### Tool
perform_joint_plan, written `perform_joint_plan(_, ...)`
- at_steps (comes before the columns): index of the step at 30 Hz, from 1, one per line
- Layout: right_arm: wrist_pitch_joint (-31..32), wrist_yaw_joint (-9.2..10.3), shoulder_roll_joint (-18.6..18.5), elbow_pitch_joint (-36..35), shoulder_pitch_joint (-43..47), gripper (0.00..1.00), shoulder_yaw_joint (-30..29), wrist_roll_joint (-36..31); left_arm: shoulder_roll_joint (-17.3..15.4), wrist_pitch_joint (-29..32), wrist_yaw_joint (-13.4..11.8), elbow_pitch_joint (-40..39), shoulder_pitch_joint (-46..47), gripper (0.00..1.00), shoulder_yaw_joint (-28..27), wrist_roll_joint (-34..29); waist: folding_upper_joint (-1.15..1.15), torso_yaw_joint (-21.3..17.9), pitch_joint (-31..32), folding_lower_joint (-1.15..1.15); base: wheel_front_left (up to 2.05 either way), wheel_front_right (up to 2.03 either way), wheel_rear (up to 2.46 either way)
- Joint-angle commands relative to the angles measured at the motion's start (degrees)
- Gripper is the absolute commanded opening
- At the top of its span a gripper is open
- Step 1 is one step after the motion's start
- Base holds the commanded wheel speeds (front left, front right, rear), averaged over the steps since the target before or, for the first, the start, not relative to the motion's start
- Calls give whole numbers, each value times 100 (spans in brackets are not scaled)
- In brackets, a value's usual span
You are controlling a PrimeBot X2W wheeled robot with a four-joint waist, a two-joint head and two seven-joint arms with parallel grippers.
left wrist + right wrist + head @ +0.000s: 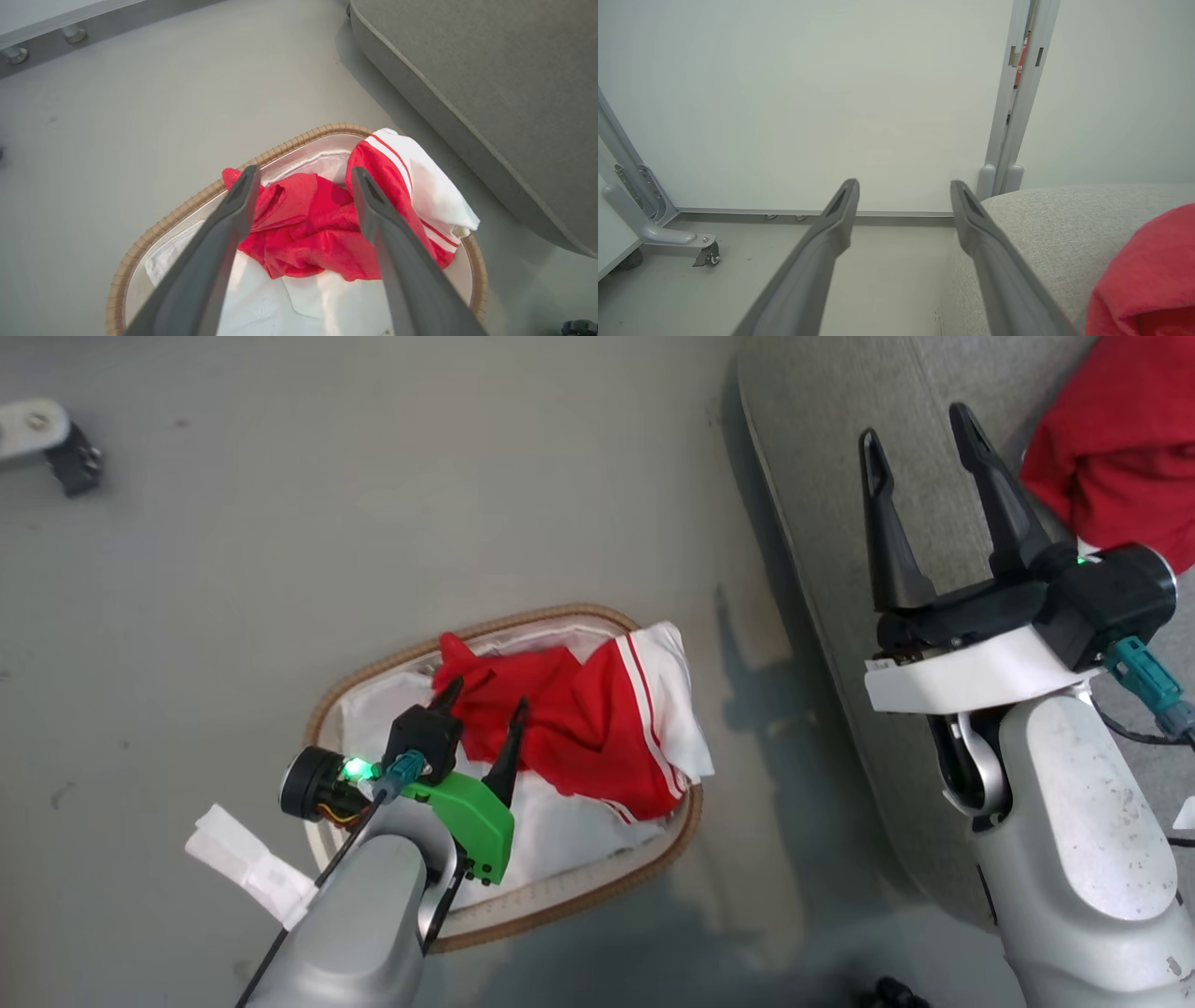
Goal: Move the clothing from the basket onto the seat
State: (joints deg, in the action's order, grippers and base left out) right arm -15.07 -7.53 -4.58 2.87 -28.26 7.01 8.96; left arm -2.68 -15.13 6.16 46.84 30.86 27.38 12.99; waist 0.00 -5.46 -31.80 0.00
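Note:
A crumpled red garment with white panels and stripes (597,728) (322,224) lies in the oval basket (597,887) (187,210), one white edge draped over the rim. My left gripper (485,695) (301,170) hangs open just above the red fabric, a finger on each side of a fold, holding nothing. My right gripper (920,420) (903,184) is open and empty over the grey seat (822,448) (1045,224) near its edge. Another red garment (1120,448) (1148,280) rests on the seat to the right of that gripper.
The basket stands on grey floor (327,523) just left of the seat's rounded edge (467,121). A white panel wall with grey posts (1017,93) and a castor foot (705,252) stands beyond. A white tag (247,863) sticks out by my left forearm.

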Motion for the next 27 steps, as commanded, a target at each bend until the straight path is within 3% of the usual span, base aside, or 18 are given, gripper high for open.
perform_joint_plan(1,-13,8,18,-80,-140,100,20,21,-43,-2,38,117,229,100,27,-64,0,-518,-810,0,0,0,0)
perform_joint_plan(11,-13,8,98,-482,-424,100,90,42,-45,-2,131,1050,862,100,643,-99,0,-672,-1513,0,0,0,0)
perform_joint_plan(19,-13,8,58,-676,-474,100,122,-46,-41,-3,140,1564,1345,100,1656,-34,0,-634,-1838,0,0,0,0)
perform_joint_plan(27,-13,8,41,-839,-559,100,149,-113,-83,-2,140,1828,1855,100,2054,-48,0,-619,-2135,0,0,0,0)
